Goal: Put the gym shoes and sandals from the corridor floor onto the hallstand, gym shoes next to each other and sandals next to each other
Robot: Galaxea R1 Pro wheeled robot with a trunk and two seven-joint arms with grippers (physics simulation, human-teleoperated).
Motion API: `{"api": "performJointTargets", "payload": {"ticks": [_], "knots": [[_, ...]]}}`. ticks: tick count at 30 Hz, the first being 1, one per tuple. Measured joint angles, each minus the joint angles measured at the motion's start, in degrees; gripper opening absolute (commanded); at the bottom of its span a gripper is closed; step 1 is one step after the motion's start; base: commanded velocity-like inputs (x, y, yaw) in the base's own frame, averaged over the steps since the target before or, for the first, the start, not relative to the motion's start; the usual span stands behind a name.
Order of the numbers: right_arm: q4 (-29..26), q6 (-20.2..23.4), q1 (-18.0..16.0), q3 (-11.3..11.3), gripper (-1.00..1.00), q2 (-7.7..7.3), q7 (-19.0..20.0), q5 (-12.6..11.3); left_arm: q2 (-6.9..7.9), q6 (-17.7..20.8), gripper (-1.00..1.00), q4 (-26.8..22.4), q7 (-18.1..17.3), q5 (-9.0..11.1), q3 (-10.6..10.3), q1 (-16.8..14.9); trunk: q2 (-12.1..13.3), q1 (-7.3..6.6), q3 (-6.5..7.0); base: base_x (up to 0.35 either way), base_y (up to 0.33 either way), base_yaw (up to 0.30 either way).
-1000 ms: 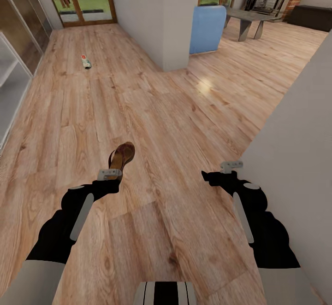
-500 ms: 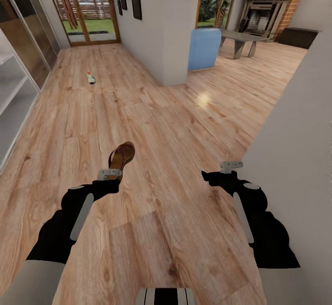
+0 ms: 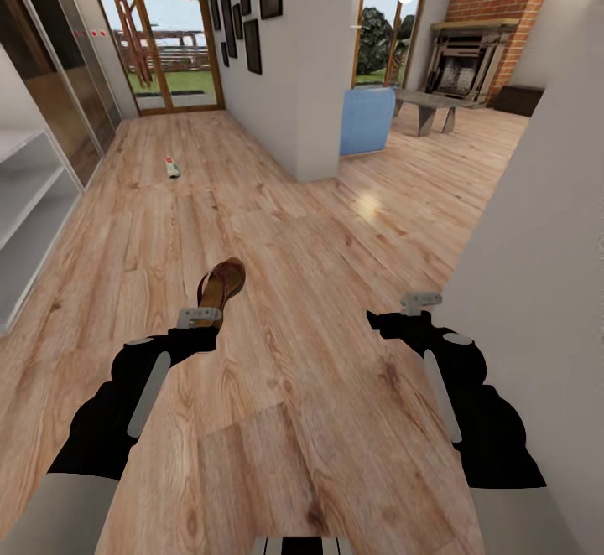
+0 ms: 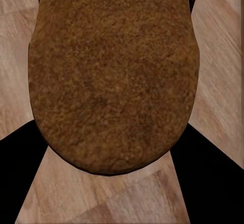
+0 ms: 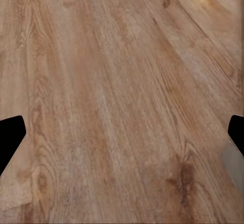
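Head view shows one dark brown sandal held up in front of the left gripper, above the corridor floor. Its long axis runs away from the robot and a little to the right, with the rounded end farthest from the gripper. The near end of the sandal is hidden behind the gripper, so the place of the grasp is not visible. In the left wrist view the brown sole or footbed of the sandal covers most of the picture, one rounded end pointing to the bottom of the picture; the dark fingers stand at both sides, closed on the sandal.

Far ahead on the floor lies one gym shoe, small and hard to make out: white with a red spot and some green. Its long axis seems to run along the corridor toward the glass door.

The right gripper hangs over bare floor near the white wall. In the right wrist view its finger tips show far apart at the picture edges, open, holding nothing.

At the left edge, white shelves are cut off.
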Motion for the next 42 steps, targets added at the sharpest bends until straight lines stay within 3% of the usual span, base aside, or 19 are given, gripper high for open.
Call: {"api": "performJointTargets", "payload": {"ticks": [33, 42], "knots": [[0.0, 0.0, 0.0, 0.0, 1.0, 0.0, 0.0, 0.0, 0.0, 0.0, -1.0, 0.0, 0.0, 0.0, 0.0, 0.0, 0.4, -0.85, 10.39, 0.0, 0.0, 0.0], [0.0, 0.0, 0.0, 0.0, 1.0, 0.0, 0.0, 0.0, 0.0, 0.0, -1.0, 0.0, 0.0, 0.0, 0.0, 0.0, 0.5, -0.85, 11.24, 0.0, 0.0, 0.0]]}}
